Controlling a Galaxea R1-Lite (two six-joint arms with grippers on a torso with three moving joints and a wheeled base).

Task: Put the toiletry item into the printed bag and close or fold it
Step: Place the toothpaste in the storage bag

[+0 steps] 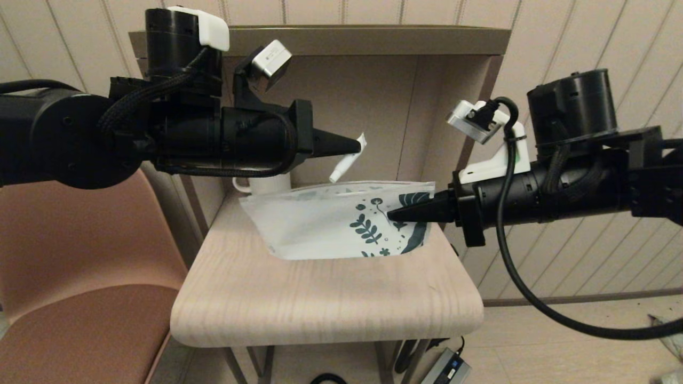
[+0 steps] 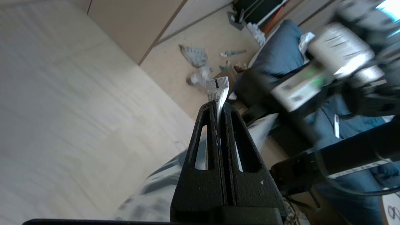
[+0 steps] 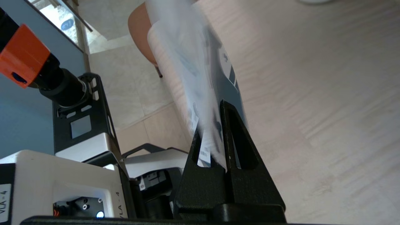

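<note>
My left gripper (image 1: 356, 145) is shut on the crimped end of the toiletry item (image 1: 348, 159), a slim white tube hanging cap-down just above the printed bag's top edge. The same tube (image 2: 217, 90) sticks out between the closed fingers in the left wrist view. The printed bag (image 1: 331, 221) stands upright on the small table (image 1: 325, 304), white with teal leaf print at its right end. My right gripper (image 1: 394, 215) is shut on the bag's printed right side, holding it up; the bag (image 3: 200, 72) rises out of the pinched fingers.
A white ribbed mug (image 1: 264, 184) stands behind the bag's left end, under my left arm. A shelf and wall panels close in the back. A brown chair (image 1: 80, 298) sits left of the table. A power brick and cables lie on the floor below.
</note>
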